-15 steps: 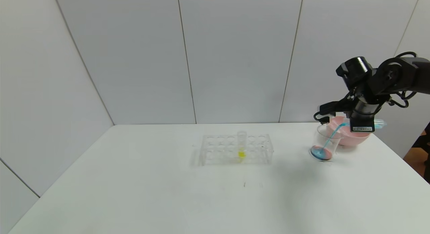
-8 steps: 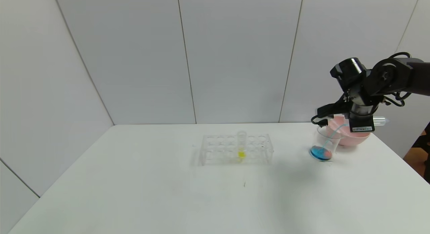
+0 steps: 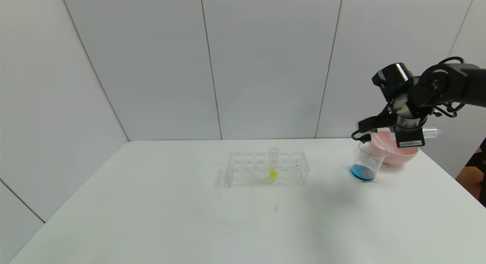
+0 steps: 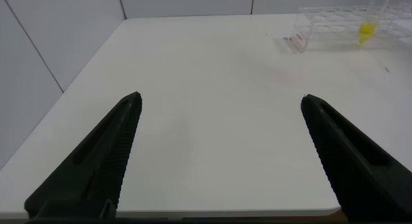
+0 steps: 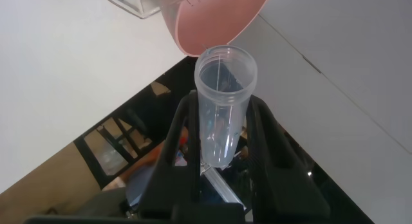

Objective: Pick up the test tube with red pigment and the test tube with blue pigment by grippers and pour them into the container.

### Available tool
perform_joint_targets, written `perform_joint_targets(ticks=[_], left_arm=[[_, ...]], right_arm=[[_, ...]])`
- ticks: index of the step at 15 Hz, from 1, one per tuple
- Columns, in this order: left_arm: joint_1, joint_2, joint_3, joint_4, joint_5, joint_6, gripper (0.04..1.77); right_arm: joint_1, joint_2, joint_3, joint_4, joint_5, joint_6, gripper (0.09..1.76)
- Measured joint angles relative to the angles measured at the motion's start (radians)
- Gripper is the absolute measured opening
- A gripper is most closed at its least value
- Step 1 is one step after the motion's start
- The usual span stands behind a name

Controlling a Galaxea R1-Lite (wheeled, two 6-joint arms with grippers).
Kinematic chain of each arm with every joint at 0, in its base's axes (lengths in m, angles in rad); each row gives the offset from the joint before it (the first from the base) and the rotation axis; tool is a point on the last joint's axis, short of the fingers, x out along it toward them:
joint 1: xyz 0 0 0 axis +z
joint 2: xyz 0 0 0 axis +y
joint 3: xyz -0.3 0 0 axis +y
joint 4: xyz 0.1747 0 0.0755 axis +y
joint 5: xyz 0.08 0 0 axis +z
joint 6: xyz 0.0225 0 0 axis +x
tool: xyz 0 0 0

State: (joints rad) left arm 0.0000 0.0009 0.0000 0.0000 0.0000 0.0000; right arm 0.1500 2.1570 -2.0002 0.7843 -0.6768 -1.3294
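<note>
My right gripper [image 3: 408, 137] is shut on the test tube with blue pigment [image 3: 431, 133], which now looks empty and lies about level above the pink bowl and the container. In the right wrist view the clear tube [image 5: 222, 102] sits between my black fingers [image 5: 177, 137] with its open mouth facing the camera. The container [image 3: 366, 163], a small clear beaker, stands on the table left of the bowl and holds blue liquid with a reddish patch. The test tube with red pigment is out of view. My left gripper [image 4: 219, 105] is open and empty over the table's near left part.
A pink bowl [image 3: 396, 154] stands right behind the beaker, near the table's right edge; it also shows in the right wrist view [image 5: 219, 21]. A clear many-holed rack [image 3: 265, 168] at the table's middle holds a yellow-liquid tube [image 3: 273, 163]; both also show in the left wrist view [image 4: 335, 24].
The blue stream from the tube into the beaker has stopped. My right gripper has risen slightly and the tube has levelled. The beaker's liquid has turned mostly blue.
</note>
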Motion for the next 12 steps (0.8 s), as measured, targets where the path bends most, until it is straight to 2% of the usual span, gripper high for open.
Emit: perform_joint_targets(ticks=[8,10,12], left_arm=[[0.0,0.0,0.0,0.0,0.0,0.0,1.76],[0.0,0.0,0.0,0.0,0.0,0.0,1.76],[0.0,0.0,0.0,0.0,0.0,0.0,1.76]], right_arm=[[0.003,-0.01,0.0,-0.035,0.011,0.015,0.49],[-0.008,-0.01,0.0,-0.067,0.086,0.046,0.49],[-0.037,-0.012,0.0,-0.097,0.239,0.099,0.49]])
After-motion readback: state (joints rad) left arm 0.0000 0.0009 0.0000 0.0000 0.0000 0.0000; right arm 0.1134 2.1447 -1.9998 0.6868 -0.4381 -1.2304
